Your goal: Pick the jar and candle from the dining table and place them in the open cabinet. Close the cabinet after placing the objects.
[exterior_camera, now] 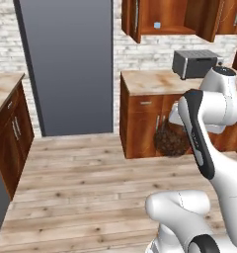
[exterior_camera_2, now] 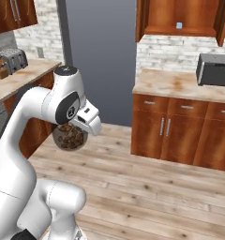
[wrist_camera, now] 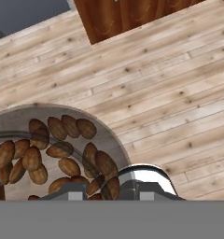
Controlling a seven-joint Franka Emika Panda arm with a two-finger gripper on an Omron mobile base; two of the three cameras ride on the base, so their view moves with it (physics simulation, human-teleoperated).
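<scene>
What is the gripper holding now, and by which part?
The gripper holds the round clear glass jar of brown lumps from above, at its top; the exact contact is hidden.

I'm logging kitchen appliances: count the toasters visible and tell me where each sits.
2. One grey toaster sits on the counter below the open cabinet, also seen at the right edge of the right base view. A second toaster sits on the left counter. Others may be hidden.

I see soft, even light everywhere, with no dark shadows. The pale wooden plank floor (exterior_camera: 86,168) looks bright. Everything looks a little blurry and flat.
</scene>
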